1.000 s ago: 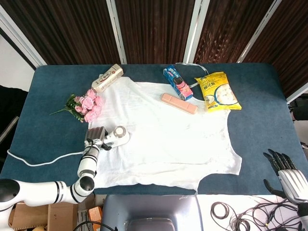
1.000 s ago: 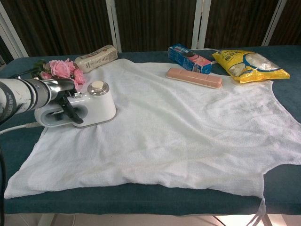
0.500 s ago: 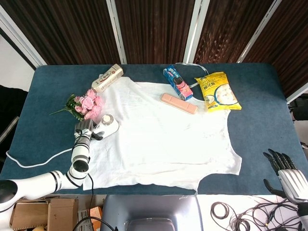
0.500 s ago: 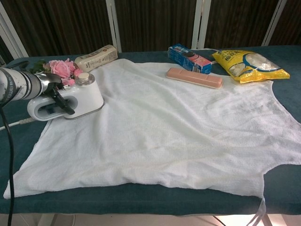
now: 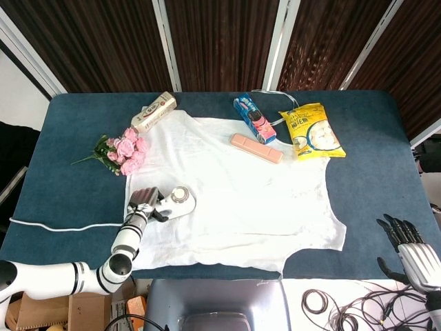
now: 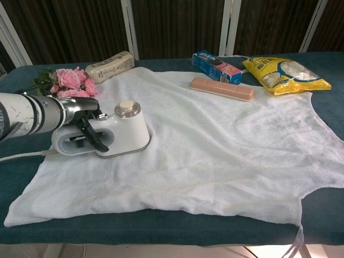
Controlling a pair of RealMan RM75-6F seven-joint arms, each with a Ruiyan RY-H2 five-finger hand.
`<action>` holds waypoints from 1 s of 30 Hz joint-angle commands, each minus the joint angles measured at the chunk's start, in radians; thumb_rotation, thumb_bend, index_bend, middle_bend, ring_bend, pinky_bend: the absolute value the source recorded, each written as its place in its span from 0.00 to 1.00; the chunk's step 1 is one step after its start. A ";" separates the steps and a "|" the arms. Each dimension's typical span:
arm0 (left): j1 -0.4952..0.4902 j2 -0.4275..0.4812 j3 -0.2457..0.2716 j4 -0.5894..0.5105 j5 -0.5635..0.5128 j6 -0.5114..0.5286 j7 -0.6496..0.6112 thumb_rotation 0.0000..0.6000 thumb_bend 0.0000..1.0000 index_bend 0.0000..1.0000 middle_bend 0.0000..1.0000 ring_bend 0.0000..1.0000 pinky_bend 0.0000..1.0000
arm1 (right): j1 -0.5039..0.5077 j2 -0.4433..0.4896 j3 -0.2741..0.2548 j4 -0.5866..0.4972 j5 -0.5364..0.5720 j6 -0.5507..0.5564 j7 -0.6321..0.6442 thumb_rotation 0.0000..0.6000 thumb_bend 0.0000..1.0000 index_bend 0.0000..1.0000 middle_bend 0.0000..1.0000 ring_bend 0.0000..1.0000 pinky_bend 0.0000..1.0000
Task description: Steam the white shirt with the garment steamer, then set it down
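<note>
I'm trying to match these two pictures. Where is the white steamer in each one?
Head view: the steamer sits lower left, on the shirt's left part, held by the left hand.
Chest view: the steamer is left of centre, on the shirt.
Shared landmark: the pink flowers, just beyond it.

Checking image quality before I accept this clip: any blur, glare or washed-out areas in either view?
Head view: sharp overall, light even; the white shirt is bright, so its folds show only faintly; the left robot hand on the garment steamer is small but clear. Chest view: the shirt's weave is crisp, the steamer casts a soft shadow; the forearm at the left edge looks enlarged by nearness. No strong glare in either.
</note>
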 commanded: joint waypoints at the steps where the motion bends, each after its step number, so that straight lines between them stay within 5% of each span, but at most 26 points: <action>1: 0.017 0.026 0.034 -0.096 0.066 0.055 -0.010 1.00 0.51 0.93 0.80 0.85 0.76 | -0.001 0.000 0.000 0.000 0.000 0.001 0.000 1.00 0.36 0.00 0.00 0.00 0.00; 15: 0.099 0.191 0.049 -0.114 0.123 0.105 -0.101 1.00 0.51 0.93 0.80 0.85 0.76 | 0.001 -0.002 0.001 -0.002 0.005 -0.004 -0.008 1.00 0.36 0.00 0.00 0.00 0.00; 25: 0.209 0.274 0.094 0.072 0.105 -0.080 -0.239 1.00 0.50 0.93 0.80 0.85 0.76 | 0.003 -0.006 0.001 -0.005 0.005 -0.008 -0.019 1.00 0.36 0.00 0.00 0.00 0.00; 30: 0.248 0.266 0.095 0.136 0.185 -0.158 -0.326 1.00 0.46 0.93 0.79 0.84 0.76 | 0.007 -0.011 0.003 -0.011 0.010 -0.017 -0.033 1.00 0.36 0.00 0.00 0.00 0.00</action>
